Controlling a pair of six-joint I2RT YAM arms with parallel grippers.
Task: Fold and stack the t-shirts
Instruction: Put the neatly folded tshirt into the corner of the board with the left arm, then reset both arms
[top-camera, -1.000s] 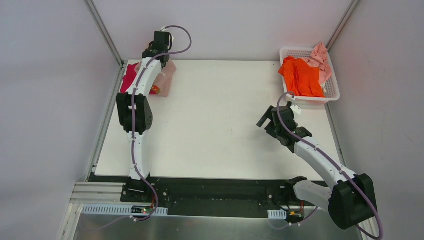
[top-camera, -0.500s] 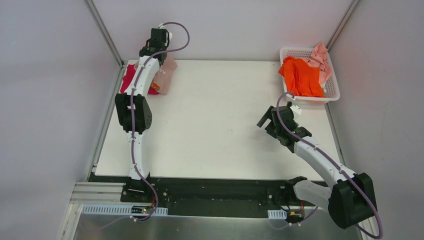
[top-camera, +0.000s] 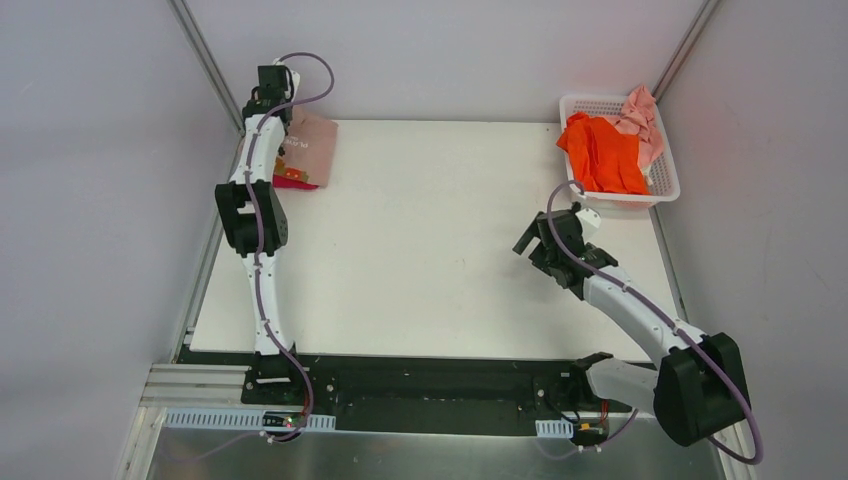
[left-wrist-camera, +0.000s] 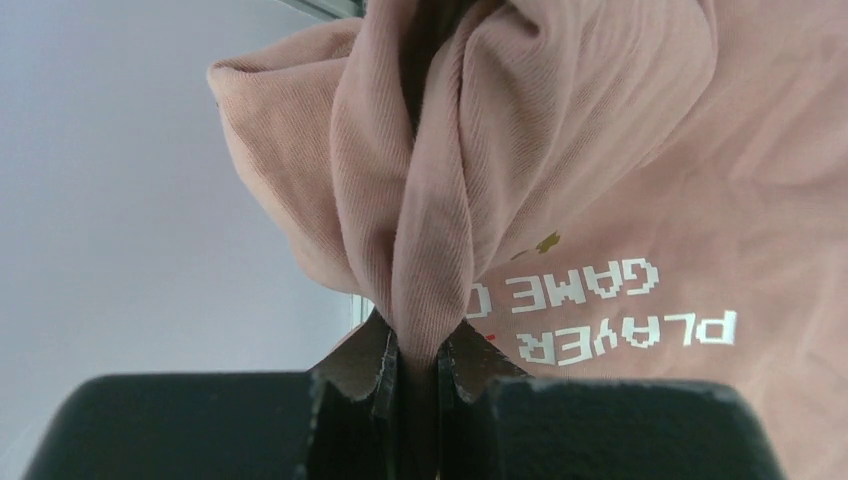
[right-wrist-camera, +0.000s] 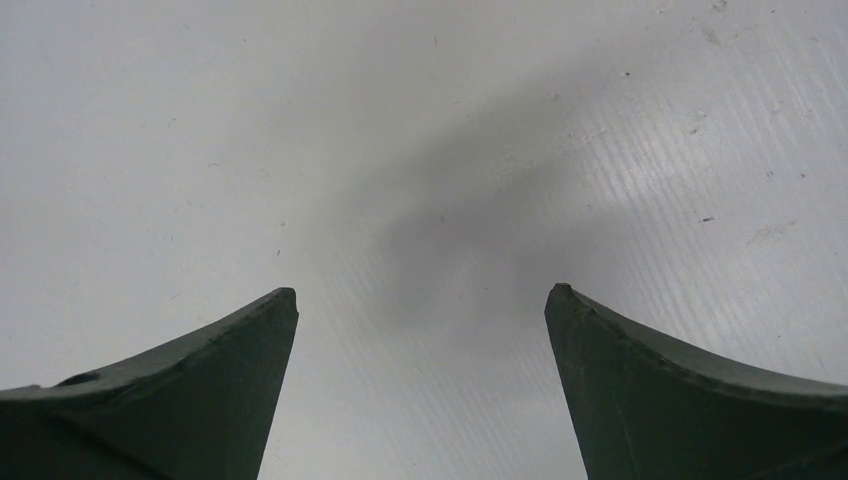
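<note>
Dusty-pink tee (top-camera: 312, 148) at far-left corner of table (top-camera: 430, 250), bunched fold pinched tight in left gripper (left-wrist-camera: 415, 352); crimson tee (top-camera: 288, 181) seemingly beneath. Orange tee (top-camera: 600, 155), pale pink tee (top-camera: 640, 112) in basket (top-camera: 668, 185). Right gripper (right-wrist-camera: 420, 290) jaws wide apart over table.

Two slim robot arms of one design. The left arm (top-camera: 262, 250) and the right arm (top-camera: 630, 300) are each built of white tubular links joined by chunky black joint housings. A thin lilac cable (top-camera: 262, 300) runs the length of each arm and bows out in a loop near the wrist. The left gripper (left-wrist-camera: 412, 365) has matte black fingers with notched, stepped inner edges. The right gripper (right-wrist-camera: 420, 300) has dark, smooth fingers (right-wrist-camera: 200, 390) that taper to curved points.
</note>
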